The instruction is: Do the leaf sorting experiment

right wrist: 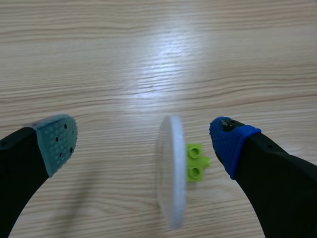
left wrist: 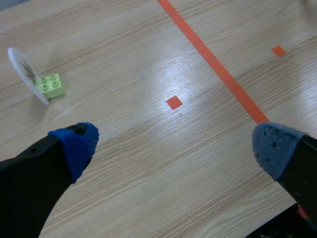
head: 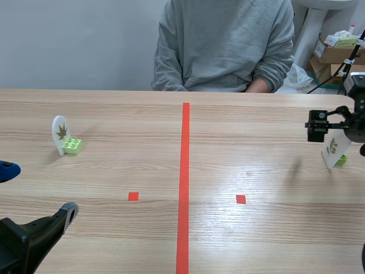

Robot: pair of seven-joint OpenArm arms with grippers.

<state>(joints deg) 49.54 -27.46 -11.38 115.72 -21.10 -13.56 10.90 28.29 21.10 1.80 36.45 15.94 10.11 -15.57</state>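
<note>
Two leaf cards stand on green bricks. At the table's left, a white oval card with a brown leaf [head: 60, 135] rises from a light green brick [head: 72, 146]; the left wrist view shows that card [left wrist: 25, 72] and brick [left wrist: 52, 85] far ahead of my left gripper [left wrist: 173, 144], which is open high over the table. At the far right, a white card with a green leaf [head: 332, 149] stands on a green brick [head: 341, 160]. My right gripper [right wrist: 141, 139] hangs open above it, the card [right wrist: 171, 171] seen edge-on between the fingers, untouched, with its brick [right wrist: 195, 162] beside.
An orange-red tape line [head: 183, 182] splits the table, with a small square mark on each side [head: 133, 196] [head: 240, 199]. A person in a grey sweatshirt [head: 222, 45] sits across the table. Cardboard boxes [head: 333, 54] stand behind at the right.
</note>
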